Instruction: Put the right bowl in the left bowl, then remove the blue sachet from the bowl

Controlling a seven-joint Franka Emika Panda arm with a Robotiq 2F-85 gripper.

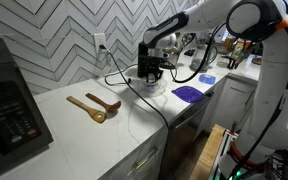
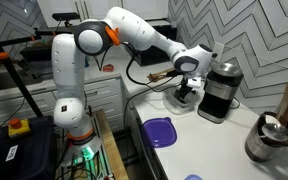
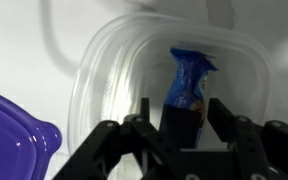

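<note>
Black pincer [image 3: 182, 112] in the wrist view flanks the tiny dark-blue sachet [image 3: 187, 80] inside a clear plastic bowl [image 3: 94, 70], whether clamped I cannot tell, beside a wide purple-blue lid [image 3: 14, 130]; in both exterior views the pincer [image 1: 149, 72] [image 2: 187, 92] hangs low over the white counter [image 1: 84, 130].

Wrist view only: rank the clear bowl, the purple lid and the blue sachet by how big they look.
1. clear bowl, largest: it fills most of the view.
2-3. purple lid and blue sachet: unranked. The lid's visible corner looks about like the sachet, but the frame cuts the lid off.
</note>
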